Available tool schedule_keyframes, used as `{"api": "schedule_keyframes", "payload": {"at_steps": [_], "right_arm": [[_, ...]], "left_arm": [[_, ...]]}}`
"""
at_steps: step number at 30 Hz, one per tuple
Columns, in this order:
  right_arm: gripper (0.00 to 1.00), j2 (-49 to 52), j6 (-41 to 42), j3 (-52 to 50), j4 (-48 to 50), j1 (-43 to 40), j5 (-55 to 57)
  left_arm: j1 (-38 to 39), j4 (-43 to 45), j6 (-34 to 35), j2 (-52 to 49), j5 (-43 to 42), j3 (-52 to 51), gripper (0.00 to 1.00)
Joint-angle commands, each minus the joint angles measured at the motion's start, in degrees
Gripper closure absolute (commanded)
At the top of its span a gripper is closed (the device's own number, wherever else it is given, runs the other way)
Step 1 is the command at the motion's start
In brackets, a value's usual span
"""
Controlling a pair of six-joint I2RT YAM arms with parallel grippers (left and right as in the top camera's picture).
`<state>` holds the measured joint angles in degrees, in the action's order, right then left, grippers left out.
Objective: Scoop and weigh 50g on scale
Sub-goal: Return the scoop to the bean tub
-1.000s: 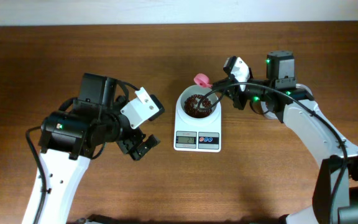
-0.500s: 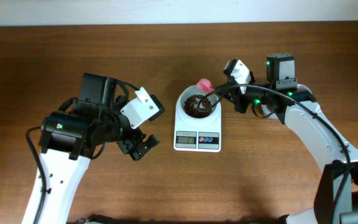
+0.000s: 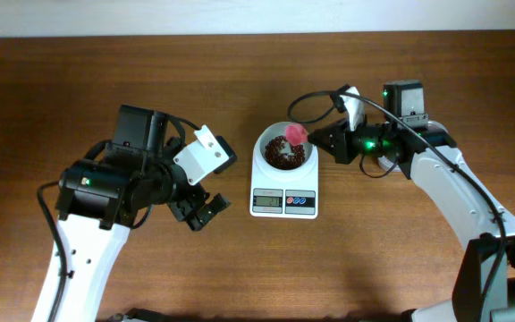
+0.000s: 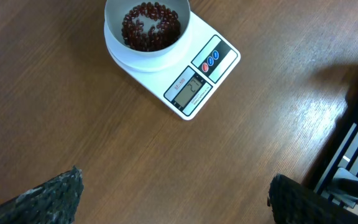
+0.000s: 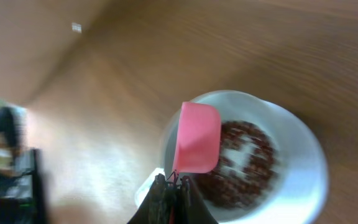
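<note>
Left arm [image 3: 83, 255]: white shell down the long link, with a chunky black housing above it carrying a tiny green mark [image 3: 86, 180]. A white block [image 3: 206, 154] sits by the wrist, and a black cable [image 3: 50, 222] trails along its side. Left gripper [image 3: 200, 212] is black, its fingertips [image 4: 48, 193] dark and rough-textured. Right arm [image 3: 454, 192]: matching white shell, black joints, green lights [image 3: 366, 143] glowing, thin black wire [image 3: 316, 97] looping overhead.

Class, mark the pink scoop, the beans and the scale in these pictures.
pink scoop [image 5: 197, 138]: right wrist view, middle of its pink cup.
beans [image 4: 151, 25]: left wrist view, middle of the heap.
scale [image 4: 192, 89]: left wrist view, on its grey display.
</note>
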<state>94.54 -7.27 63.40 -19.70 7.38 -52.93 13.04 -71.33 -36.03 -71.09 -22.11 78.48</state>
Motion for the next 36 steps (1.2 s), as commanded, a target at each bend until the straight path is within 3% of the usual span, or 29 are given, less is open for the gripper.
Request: {"api": "schedule_keyframes", "payload": {"at_steps": [1,3,5,12,17,24,31,36], "right_arm": [[0.96,-1.4,7.0,0.0,3.9,-0.8,-17.0],[0.96,-1.7,9.7,0.8,4.5,-2.5,-14.5],[0.96,-3.5,9.6,1.8,1.7,-5.7,-1.6],[0.96,-18.4,6.6,4.0,-11.6,-18.8,27.3],[0.96,-14.7,5.8,3.9,-18.5,-20.6,44.4],[0.96,-1.2,5.8,3.9,-18.7,-20.6,53.0],[0.96,-0.6,3.0,3.9,-17.6,-20.5,55.8],[0.96,5.3,3.0,3.9,-15.3,-20.5,53.4]], "left_arm": [[-0.3,0.1,-0.9,0.2,-0.6,-0.1,0.01],[-0.3,0.1,-0.9,0.2,-0.6,-0.1,0.01],[-0.3,0.1,-0.9,0.2,-0.6,-0.1,0.01],[-0.3,0.1,-0.9,0.2,-0.6,-0.1,0.01],[-0.3,0.1,-0.9,0.2,-0.6,-0.1,0.01],[-0.3,0.1,-0.9,0.2,-0.6,-0.1,0.01],[-0.3,0.1,-0.9,0.2,-0.6,-0.1,0.02],[-0.3,0.1,-0.9,0.2,-0.6,-0.1,0.01]]}}
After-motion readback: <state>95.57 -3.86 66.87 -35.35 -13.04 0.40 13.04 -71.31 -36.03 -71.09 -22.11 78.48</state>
